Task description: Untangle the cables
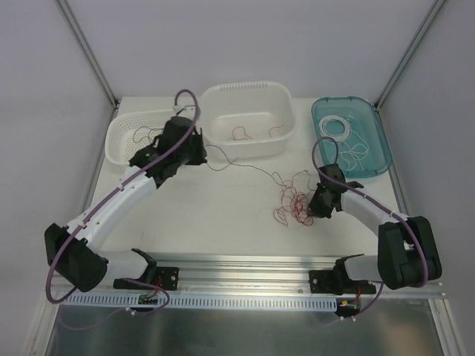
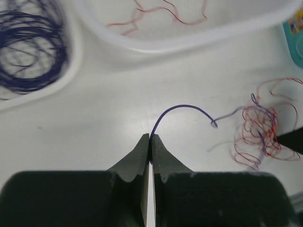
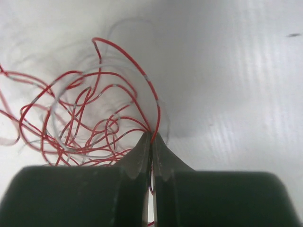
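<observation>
L fingers [image 2: 138,158] pinch purple cable [image 2: 184,106] | R fingers [image 3: 138,158] pinch red cable [image 3: 149,84] | bin sticker [image 2: 297,21] unreadable

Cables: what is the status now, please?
Left tool shut on purple cable, leading to the tangle. Right tool shut on red cable there. No obstacle seen.

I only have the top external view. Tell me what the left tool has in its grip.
Observer: The left tool is shut on a single purple cable, pinched right at the fingertips.
Operator: Now the right tool.
Observer: The right tool is shut on a red cable that loops up out of the tangle.
Operator: Say where the purple one leads.
Observer: It arcs off toward the tangle, where purple strands run among the red ones.
</observation>
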